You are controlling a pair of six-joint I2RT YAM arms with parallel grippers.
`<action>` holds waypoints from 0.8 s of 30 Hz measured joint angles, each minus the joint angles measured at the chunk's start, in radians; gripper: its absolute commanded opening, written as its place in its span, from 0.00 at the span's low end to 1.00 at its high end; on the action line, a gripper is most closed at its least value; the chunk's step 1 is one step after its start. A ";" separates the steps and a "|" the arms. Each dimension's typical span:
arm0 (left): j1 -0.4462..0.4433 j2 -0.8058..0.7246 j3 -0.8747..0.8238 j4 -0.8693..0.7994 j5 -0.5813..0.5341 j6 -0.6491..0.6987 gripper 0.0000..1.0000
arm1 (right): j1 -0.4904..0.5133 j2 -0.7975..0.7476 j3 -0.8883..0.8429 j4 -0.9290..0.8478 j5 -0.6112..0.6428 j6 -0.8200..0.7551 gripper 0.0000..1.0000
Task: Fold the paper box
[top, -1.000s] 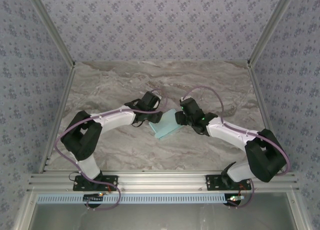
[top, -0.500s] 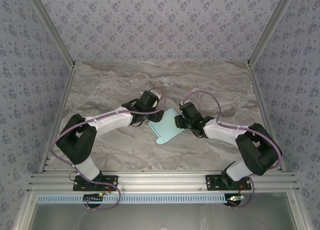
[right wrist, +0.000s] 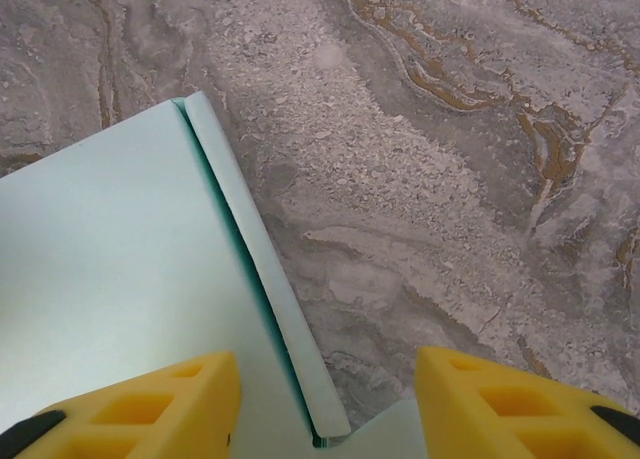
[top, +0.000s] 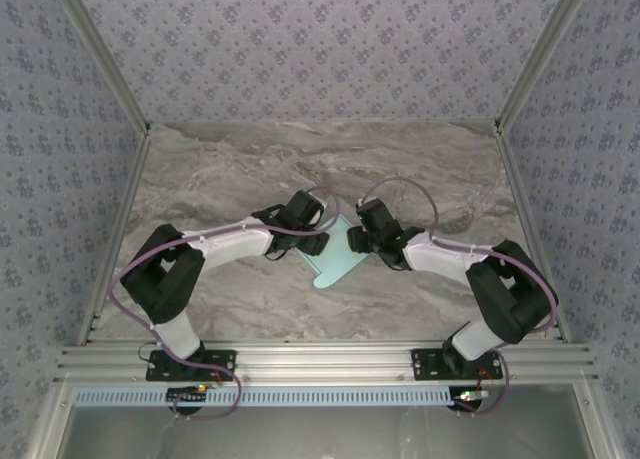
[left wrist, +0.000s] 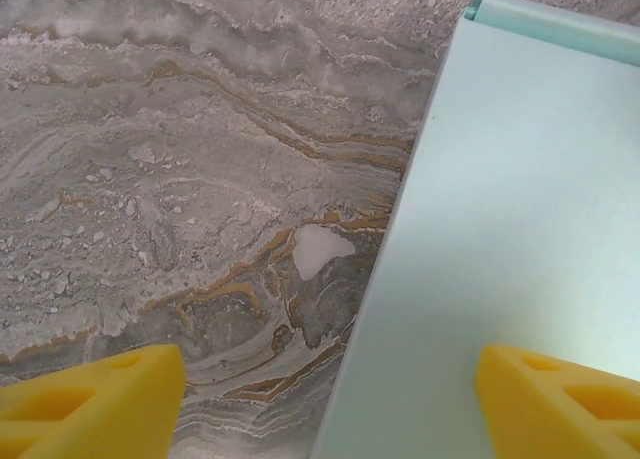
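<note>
Paper box [top: 336, 262] lies flat on the marble table [top: 220, 169], between the two grippers.
- Left gripper [top: 316, 235]: over the box's far-left edge. Jaws wide apart. One finger [left wrist: 90, 404] above bare table just left of the box, the other above the blue panel. Nothing clamped.
- Right gripper [top: 360, 241]: at the box's right edge. Jaws parted, straddling a narrow folded flap [right wrist: 262, 279] along that edge. No grip seen.

Paper box [top: 335, 264] light blue; table [top: 230, 169] grey-brown marbled; walls [top: 300, 39] blue-grey floral; claw fingers [left wrist: 90, 399] yellow.
</note>
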State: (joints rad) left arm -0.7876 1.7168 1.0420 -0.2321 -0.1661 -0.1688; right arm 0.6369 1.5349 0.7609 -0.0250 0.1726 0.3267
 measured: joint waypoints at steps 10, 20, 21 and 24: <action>-0.005 -0.001 -0.021 0.037 -0.010 -0.035 0.77 | -0.005 -0.155 0.013 -0.157 -0.108 0.010 0.59; -0.005 -0.009 -0.037 0.058 -0.006 -0.060 0.77 | -0.014 -0.317 -0.242 -0.080 -0.303 0.205 0.63; -0.005 -0.009 -0.037 0.058 -0.006 -0.061 0.77 | -0.018 -0.305 -0.262 -0.056 -0.318 0.232 0.63; -0.005 -0.009 -0.037 0.056 -0.002 -0.068 0.77 | -0.023 -0.252 -0.287 0.032 -0.354 0.292 0.63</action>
State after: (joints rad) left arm -0.7921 1.7081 1.0050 -0.1761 -0.1680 -0.2367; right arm 0.6144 1.2831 0.4740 0.0067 -0.1818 0.6186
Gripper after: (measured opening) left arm 0.768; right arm 0.632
